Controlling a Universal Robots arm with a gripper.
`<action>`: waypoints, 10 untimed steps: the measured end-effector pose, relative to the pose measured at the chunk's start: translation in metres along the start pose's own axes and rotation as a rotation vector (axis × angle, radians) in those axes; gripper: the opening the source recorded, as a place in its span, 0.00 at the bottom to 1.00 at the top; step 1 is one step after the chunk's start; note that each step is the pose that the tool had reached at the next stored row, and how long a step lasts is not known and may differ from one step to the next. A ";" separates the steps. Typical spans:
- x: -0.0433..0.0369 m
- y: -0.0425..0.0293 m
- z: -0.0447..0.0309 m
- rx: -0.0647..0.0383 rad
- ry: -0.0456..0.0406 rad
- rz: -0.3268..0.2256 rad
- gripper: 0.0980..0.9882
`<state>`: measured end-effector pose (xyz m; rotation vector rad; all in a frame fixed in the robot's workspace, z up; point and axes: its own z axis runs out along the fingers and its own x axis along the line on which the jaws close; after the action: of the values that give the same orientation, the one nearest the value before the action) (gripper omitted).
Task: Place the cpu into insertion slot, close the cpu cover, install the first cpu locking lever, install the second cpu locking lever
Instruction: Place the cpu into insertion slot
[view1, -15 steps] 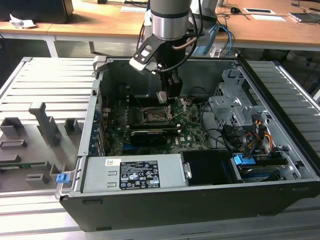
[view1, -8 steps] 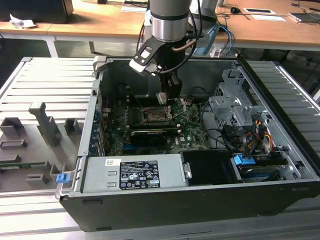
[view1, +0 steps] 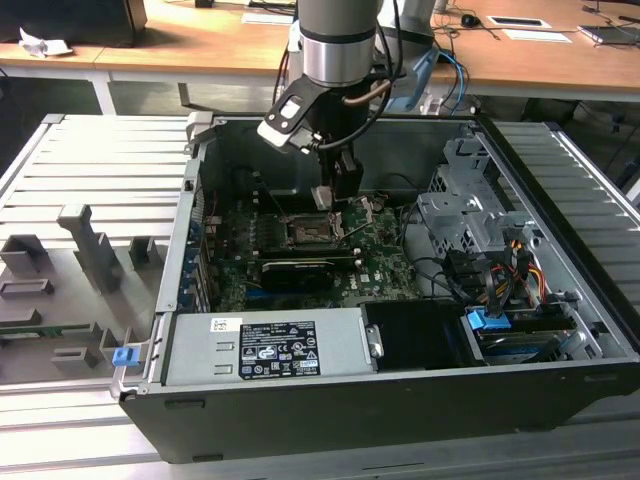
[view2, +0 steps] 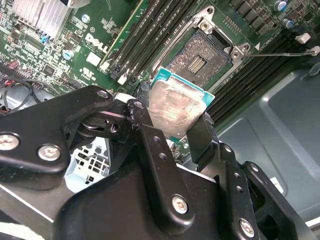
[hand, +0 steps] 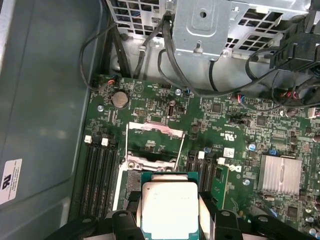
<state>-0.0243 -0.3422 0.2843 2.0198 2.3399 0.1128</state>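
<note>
Your gripper (view2: 175, 107) clamps the cpu (view2: 169, 114) near the insertion slot (view2: 198, 62); keep it level, it perhaps sits skewed to the slot.

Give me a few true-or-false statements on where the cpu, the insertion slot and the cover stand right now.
1. The gripper is shut on the cpu. True.
2. The cpu sits in the insertion slot. False: the slot is empty, and the cpu is in the gripper, held above the board.
3. The cpu cover is closed over the slot. False: it stands open.
4. The cpu's silver top shows in both wrist views. True.
</note>
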 end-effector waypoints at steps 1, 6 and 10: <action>0.0000 -0.0003 0.0005 0.000 0.0001 0.000 0.50; 0.0010 -0.0038 0.0103 0.000 -0.0031 0.036 0.50; 0.0009 -0.0046 0.0187 -0.001 -0.0121 0.138 0.50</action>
<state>-0.0275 -0.3415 0.2653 2.1734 2.1913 0.1070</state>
